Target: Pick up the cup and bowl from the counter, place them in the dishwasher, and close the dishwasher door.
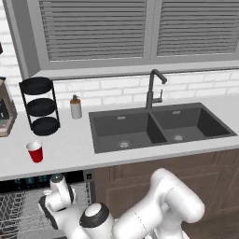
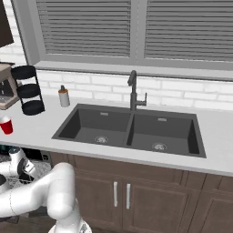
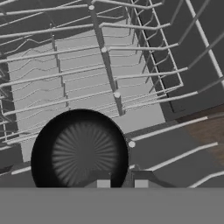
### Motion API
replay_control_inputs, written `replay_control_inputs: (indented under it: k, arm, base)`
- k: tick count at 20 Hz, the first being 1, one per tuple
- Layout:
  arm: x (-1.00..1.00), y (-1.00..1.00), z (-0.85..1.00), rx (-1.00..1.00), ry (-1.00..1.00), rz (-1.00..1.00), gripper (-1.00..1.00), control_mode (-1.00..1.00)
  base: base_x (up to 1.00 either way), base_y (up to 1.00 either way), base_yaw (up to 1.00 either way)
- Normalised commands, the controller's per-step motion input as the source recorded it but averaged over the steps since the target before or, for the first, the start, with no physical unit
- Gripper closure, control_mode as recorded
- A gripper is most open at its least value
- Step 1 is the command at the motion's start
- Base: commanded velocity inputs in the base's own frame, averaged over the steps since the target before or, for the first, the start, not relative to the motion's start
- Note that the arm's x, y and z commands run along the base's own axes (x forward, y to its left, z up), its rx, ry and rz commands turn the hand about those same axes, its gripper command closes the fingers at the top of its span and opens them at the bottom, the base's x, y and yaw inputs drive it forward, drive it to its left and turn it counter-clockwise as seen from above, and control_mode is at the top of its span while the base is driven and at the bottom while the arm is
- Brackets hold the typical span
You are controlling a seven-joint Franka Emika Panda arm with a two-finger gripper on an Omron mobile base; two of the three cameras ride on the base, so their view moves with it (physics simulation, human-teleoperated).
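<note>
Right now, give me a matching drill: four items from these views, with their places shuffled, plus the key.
Things:
1. cup
2. bowl
3. soap bottle
4. faucet

Places:
A. behind the sink's divider
B. on the dishwasher rack
C. on the counter, in front of the three-tier stand
D. by the wall, between stand and sink

Pairs: 1-C, 2-B, 3-D, 4-A

1. Arm (image 1: 158,205): glossy white shell, rounded bulbous link segments.
2. Joints: dark grey-black bands; one round grey cap ringed in black (image 1: 95,212).
3. Gripper (image 3: 122,183): two small dark fingertips with pale square pads.
</note>
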Motion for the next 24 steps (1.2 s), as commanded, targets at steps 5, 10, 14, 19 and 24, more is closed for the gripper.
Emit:
replay_control_inputs:
  k: [5, 10, 14, 19, 24]
  arm:
    - [-0.17, 0.00, -0.33, -0.01, 0.05, 0.00, 1.00, -1.00]
    - [-0.21, 0.00, 0.00, 0.00, 0.00, 0.00, -1.00, -1.00]
    - [-0.52, -0.02, 0.07, 0.00, -0.05, 0.00, -1.00, -1.00]
    - [-0.89, -0.10, 0.48, 0.00, -0.19, 0.00, -1.00, -1.00]
    - [-0.56, -0.14, 0.89, 0.00, -0.08, 0.00, -1.00, -1.00]
  base:
    - [0.00, 0.00, 0.00]
    - [0.00, 0.00, 0.00]
    - [0.00, 0.00, 0.00]
    - [0.00, 0.00, 0.00]
    - [0.00, 0.00, 0.00]
